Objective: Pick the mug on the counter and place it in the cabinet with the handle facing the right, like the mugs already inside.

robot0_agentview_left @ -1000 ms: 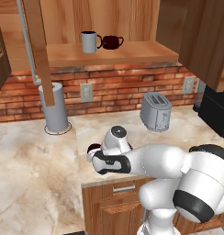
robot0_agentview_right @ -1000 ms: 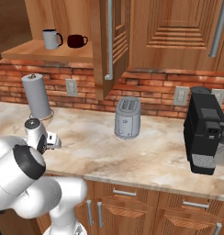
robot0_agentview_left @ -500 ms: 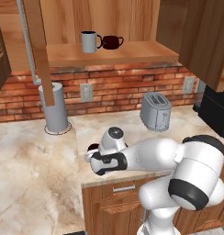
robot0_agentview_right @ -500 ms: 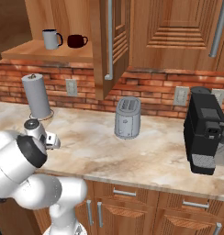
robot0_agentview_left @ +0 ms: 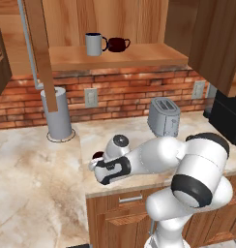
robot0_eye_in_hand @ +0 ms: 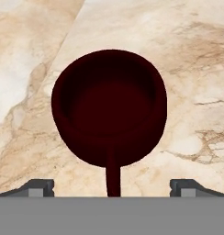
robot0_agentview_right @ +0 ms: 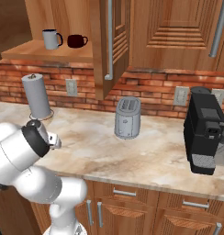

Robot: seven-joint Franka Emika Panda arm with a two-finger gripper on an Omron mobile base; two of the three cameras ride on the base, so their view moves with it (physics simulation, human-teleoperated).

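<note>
The squat dark maroon mug (robot0_eye_in_hand: 109, 105) stands upright on the marbled counter (robot0_eye_in_hand: 196, 55), seen from above in the hand view. Its thin handle (robot0_eye_in_hand: 112, 176) points toward the bottom of that view, between my fingertips. My gripper (robot0_eye_in_hand: 112, 187) is open, hovering over the mug with one fingertip (robot0_eye_in_hand: 38, 186) on each side of the handle, touching nothing. In the left base view the mug (robot0_agentview_left: 97, 156) peeks out from behind my hand (robot0_agentview_left: 112, 169). On the cabinet shelf (robot0_agentview_left: 144, 55) stand a pale grey mug (robot0_agentview_left: 94, 44) and a maroon mug (robot0_agentview_left: 118, 44), handles to the right.
A toaster (robot0_agentview_left: 164, 116) stands at the back of the counter to the right. A grey paper-towel holder (robot0_agentview_left: 58, 114) is at the back left. A black coffee machine (robot0_agentview_right: 204, 131) sits far right. The open cabinet door (robot0_agentview_right: 113, 46) juts out beside the shelf.
My hand has eased slightly left toward the mug, and the arm's elbow has swung. The mug has stayed in place.
</note>
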